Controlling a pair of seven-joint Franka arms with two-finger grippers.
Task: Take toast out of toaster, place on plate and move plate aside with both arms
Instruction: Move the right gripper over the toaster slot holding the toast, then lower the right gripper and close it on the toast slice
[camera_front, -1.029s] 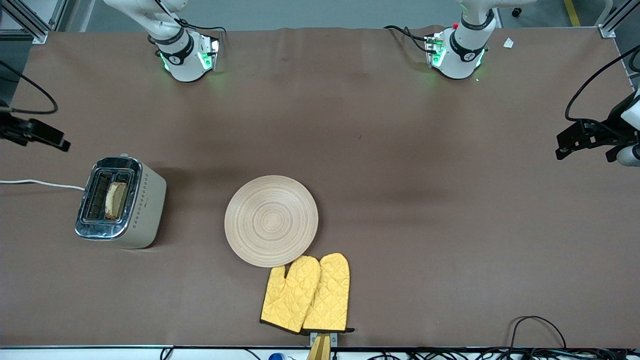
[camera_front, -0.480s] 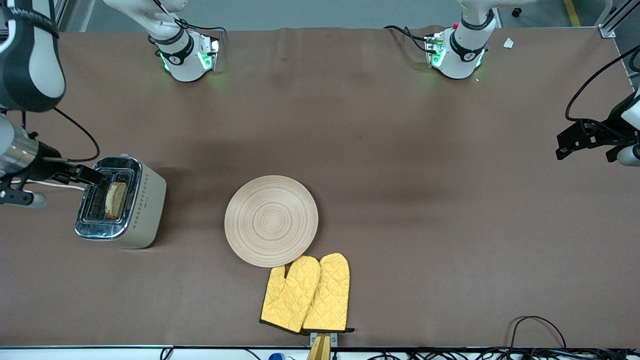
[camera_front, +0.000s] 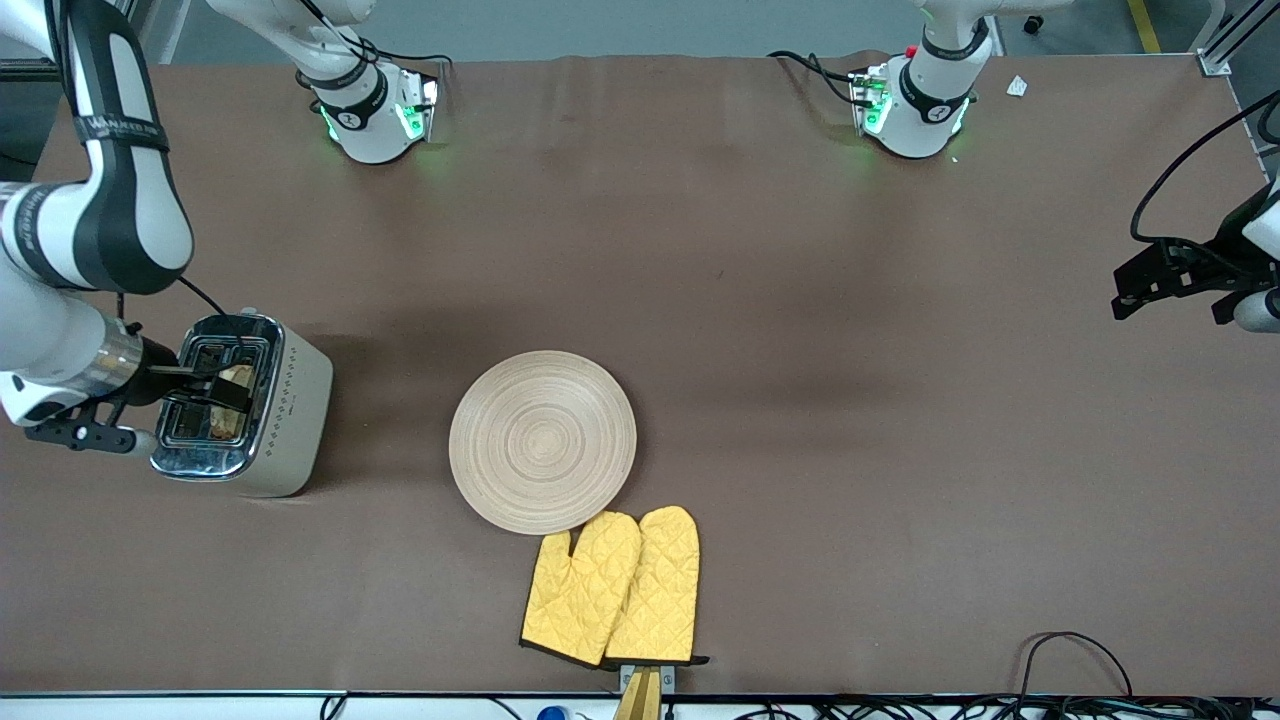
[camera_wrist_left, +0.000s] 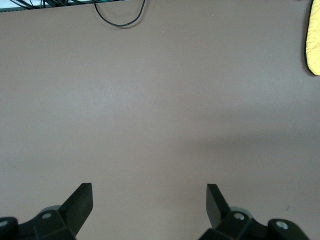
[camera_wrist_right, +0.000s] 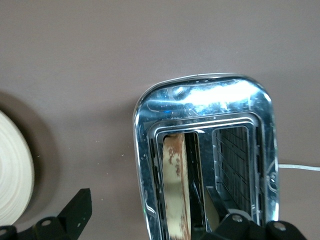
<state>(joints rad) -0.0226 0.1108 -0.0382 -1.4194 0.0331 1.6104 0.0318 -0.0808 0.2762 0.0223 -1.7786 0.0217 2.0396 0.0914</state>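
Right gripper (camera_front: 215, 385) hangs over the toaster (camera_front: 243, 405) in the front view, its fingers spread with nothing between them; a judgement from the pose is that it is lining up on the toast (camera_front: 237, 376), which stands on edge in the slot toward the plate (camera_front: 542, 440). That plate sits empty near the table's middle, presumably as the landing spot, and the yellow oven mitts (camera_front: 615, 590) lie just beside its rim, nearer the front camera. Left gripper (camera_front: 1170, 277) waits over the left arm's end of the table, well apart from everything.

From the left wrist view, the left gripper (camera_wrist_left: 148, 200) is released and empty above bare brown table (camera_wrist_left: 160, 100), with only a corner of one mitt (camera_wrist_left: 314, 40) showing.

From the right wrist view, the right gripper (camera_wrist_right: 155, 212) is open above the chrome top of the toaster (camera_wrist_right: 205, 100). One slot holds the toast (camera_wrist_right: 175, 185), crust edge up; the other slot (camera_wrist_right: 235, 165) shows only its wire grid. An edge of the plate (camera_wrist_right: 15, 170) lies beside.
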